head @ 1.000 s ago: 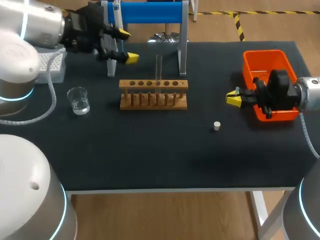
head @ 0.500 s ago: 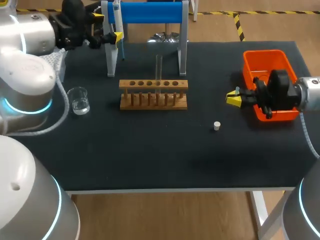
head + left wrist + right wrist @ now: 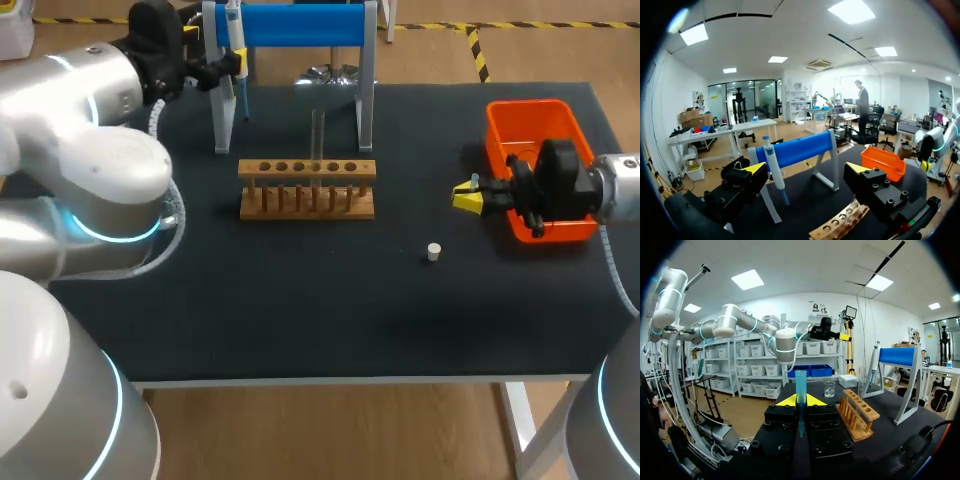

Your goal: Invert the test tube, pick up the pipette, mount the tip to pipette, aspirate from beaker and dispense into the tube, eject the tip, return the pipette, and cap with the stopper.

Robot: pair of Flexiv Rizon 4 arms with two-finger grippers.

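Mainly at risk: the pipette [image 3: 243, 95], which hangs on the blue stand [image 3: 300, 22] at the upper left of the head view.
Left fingers [image 3: 756, 168]: spread wide on either side of the pipette, gripping nothing. In the wrist view the pipette sits much closer to one finger than to the other.
Cause of trouble: closing off-centre could push the pipette sideways on its hook, twist it in the grip, or knock it off the stand.
Second risk: the left arm's elbow sweeps low over the left of the counter [image 3: 300, 300], and the beaker [image 3: 829, 388] stands there, hidden in the head view. A careless pull-back could tip it.
Right fingers [image 3: 785, 400]: pinching a slim blue tip [image 3: 800, 390] upright, at the right of the head view beside the orange bin [image 3: 535, 120]. A loose pinch could let the tip tilt before mounting.
Test tube [image 3: 317, 135]: upright in the wooden rack [image 3: 307, 188], centre of the head view.
Stopper [image 3: 434, 251]: lying on the counter, right of centre.
Change: the left arm has swung in towards the stand. Its fingers already overlapped the stand in the head view a second ago and now flank the pipette, while the elbow now covers the beaker. The right arm has not moved.
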